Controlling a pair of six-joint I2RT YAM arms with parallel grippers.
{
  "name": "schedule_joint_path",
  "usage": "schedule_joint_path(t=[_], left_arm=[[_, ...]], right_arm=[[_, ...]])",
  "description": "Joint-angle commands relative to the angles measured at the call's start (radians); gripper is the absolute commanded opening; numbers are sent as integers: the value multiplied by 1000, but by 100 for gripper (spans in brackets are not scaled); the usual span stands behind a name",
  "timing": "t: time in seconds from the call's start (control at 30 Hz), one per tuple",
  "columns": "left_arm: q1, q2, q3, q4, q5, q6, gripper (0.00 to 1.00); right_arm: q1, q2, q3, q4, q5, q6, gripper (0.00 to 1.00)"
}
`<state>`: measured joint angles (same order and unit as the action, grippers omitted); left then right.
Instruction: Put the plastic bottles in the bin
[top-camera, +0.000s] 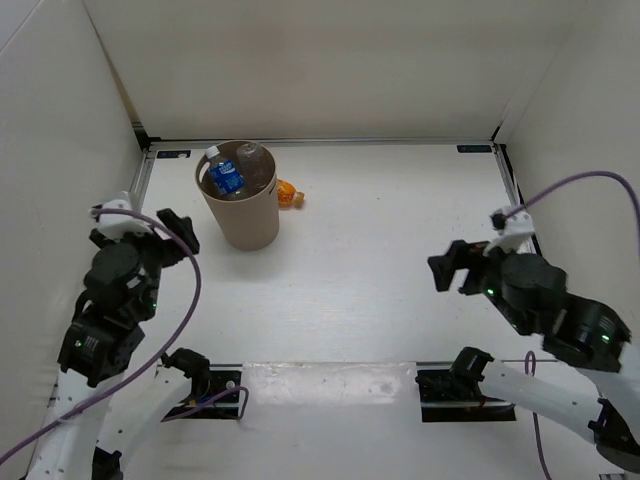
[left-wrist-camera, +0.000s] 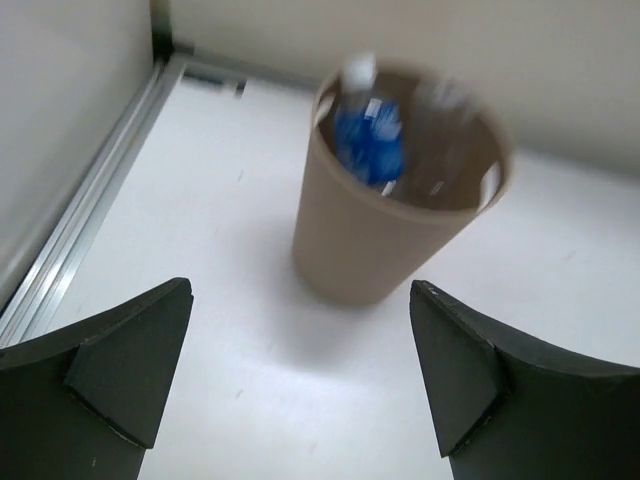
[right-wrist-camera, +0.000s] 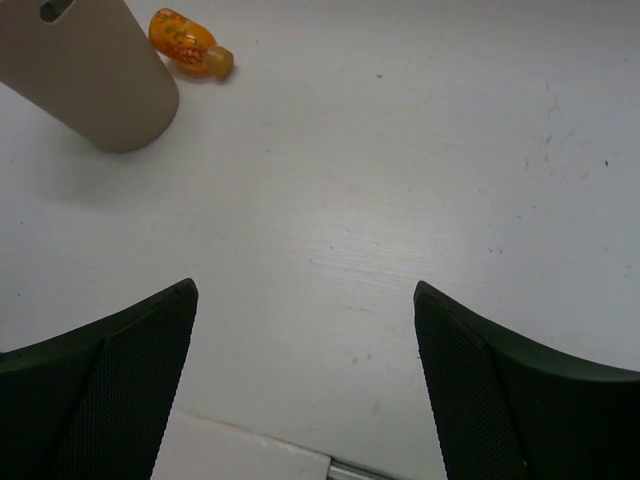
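The blue-label bottle and a clear bottle are sitting inside the bin. The little orange bottle is lying on the table just beside the bin, on its right. The left gripper hangs near the bin with its fingers spread wide and empty. The right gripper is well off to the bin's right, also wide and empty.

no readable text, labels blurred
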<state>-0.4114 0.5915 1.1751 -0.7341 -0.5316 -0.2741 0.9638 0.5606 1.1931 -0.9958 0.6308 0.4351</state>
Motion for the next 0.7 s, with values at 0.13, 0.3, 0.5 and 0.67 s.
schedule_joint_path(t=[0.13, 0.3, 0.5, 0.67], left_arm=[[-15, -16, -161, -151, -19, 13, 100], [-38, -59, -169, -159, -24, -17, 100], [-40, -67, -154, -183, -56, -36, 100], [-43, -94, -176, -172, -77, -37, 100]], right_arm=[[-289, 437, 34, 459, -369, -174, 88], [-502, 723, 103, 705, -939, -151, 90], [-476, 1206, 427, 659, -1058, -332, 90], [-482, 1449, 646, 610, -1137, -412, 90]])
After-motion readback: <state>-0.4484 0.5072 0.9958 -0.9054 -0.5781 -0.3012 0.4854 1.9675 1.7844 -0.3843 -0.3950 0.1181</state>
